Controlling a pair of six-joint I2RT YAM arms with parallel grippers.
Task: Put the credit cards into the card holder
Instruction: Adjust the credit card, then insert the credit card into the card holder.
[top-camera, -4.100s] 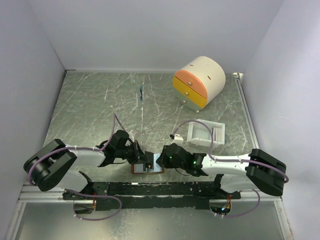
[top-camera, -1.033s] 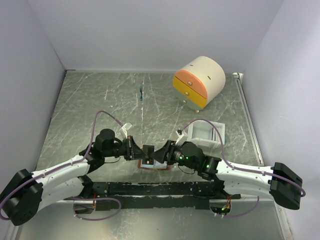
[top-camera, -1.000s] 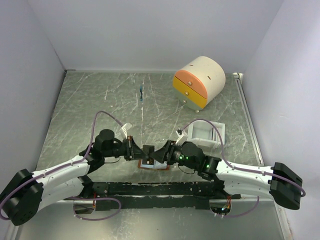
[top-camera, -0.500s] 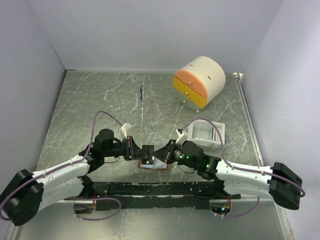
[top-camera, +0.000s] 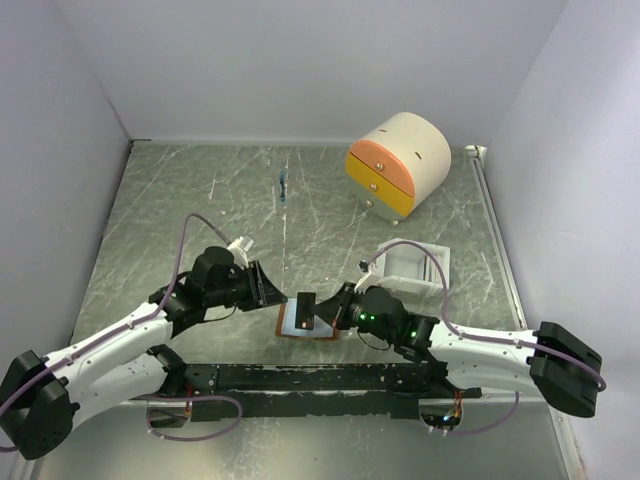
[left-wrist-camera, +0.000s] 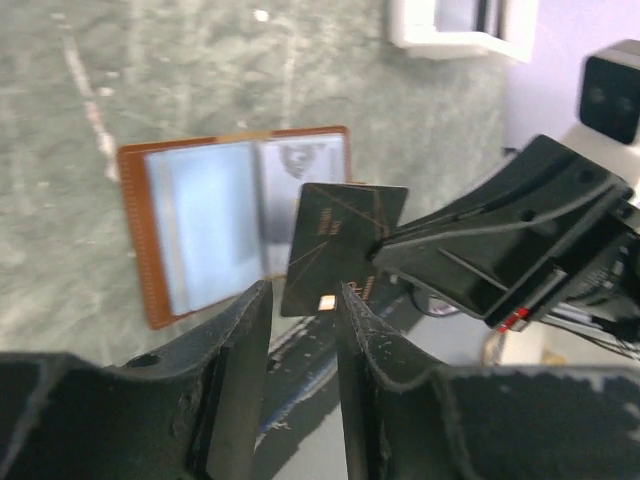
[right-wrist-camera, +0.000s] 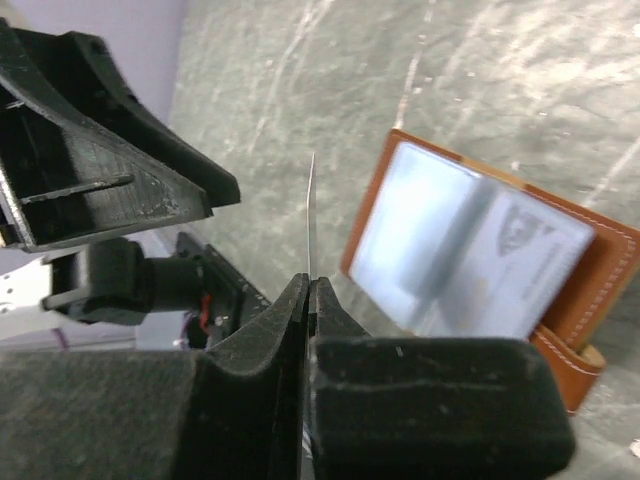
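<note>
At the near edge of the table (top-camera: 200, 200): one card pinched upright over the open wallet.
Right gripper (right-wrist-camera: 308, 288) is pressed together on a dark card (left-wrist-camera: 340, 240), held on edge just above the brown wallet (left-wrist-camera: 200, 235); the wallet lies flat and open, pale pockets up; left gripper (left-wrist-camera: 303, 296) hangs just to the left, its fingers (left-wrist-camera: 235, 370) spread, holding nothing; a white tray (top-camera: 384, 264) and a rounded drawer box (top-camera: 400, 160) sit farther back.
</note>
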